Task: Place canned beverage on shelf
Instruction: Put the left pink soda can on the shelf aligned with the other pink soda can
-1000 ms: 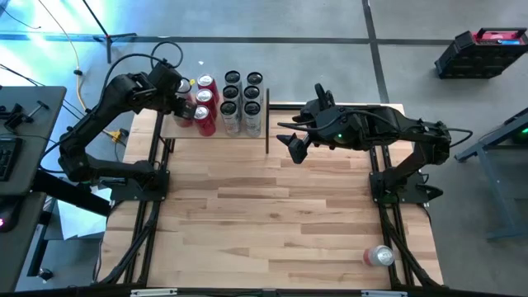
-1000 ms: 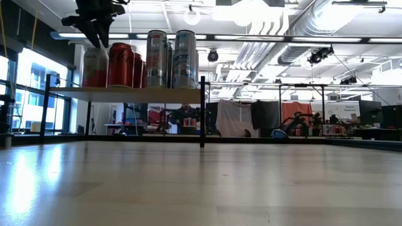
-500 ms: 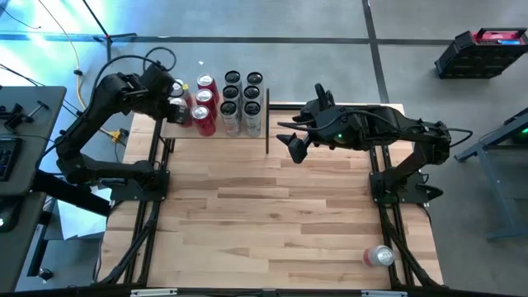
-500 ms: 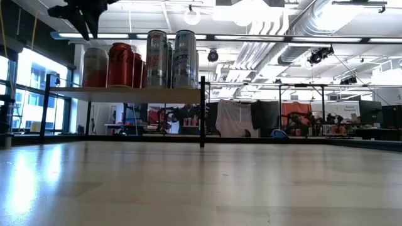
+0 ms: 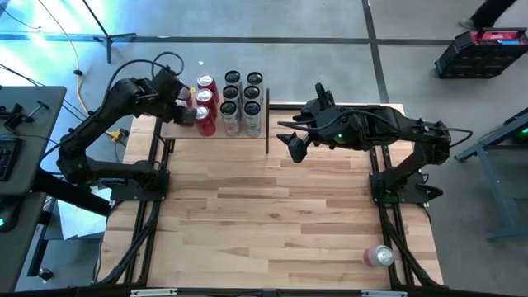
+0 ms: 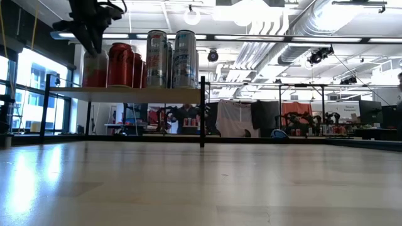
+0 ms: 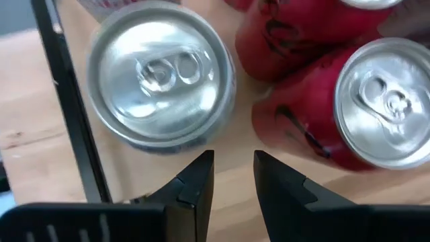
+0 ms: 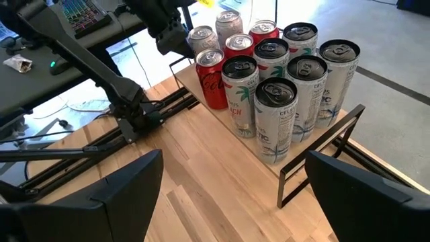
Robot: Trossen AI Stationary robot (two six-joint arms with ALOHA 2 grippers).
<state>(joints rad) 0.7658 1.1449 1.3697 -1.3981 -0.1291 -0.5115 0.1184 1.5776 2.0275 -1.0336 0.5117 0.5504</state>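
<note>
The shelf stands at the table's far left on thin black posts. On it stand a silver-topped can at the left end, red cans and several tall white cans. My left gripper hangs over the shelf's left end and points down. Its fingers are a narrow gap apart, with nothing between them, next to the silver-topped can. My right gripper hovers open above the table, right of the shelf. One more can stands upright near the table's near right corner.
A black post stands at the shelf's right end, between the cans and my right gripper. Bare wood lies between the shelf and the lone can. Desks and cables sit left of the table.
My left gripper rose and swung toward the table's left edge. Then it came back down and to the right, beside the silver-topped can. The cans on the shelf have kept their places.
</note>
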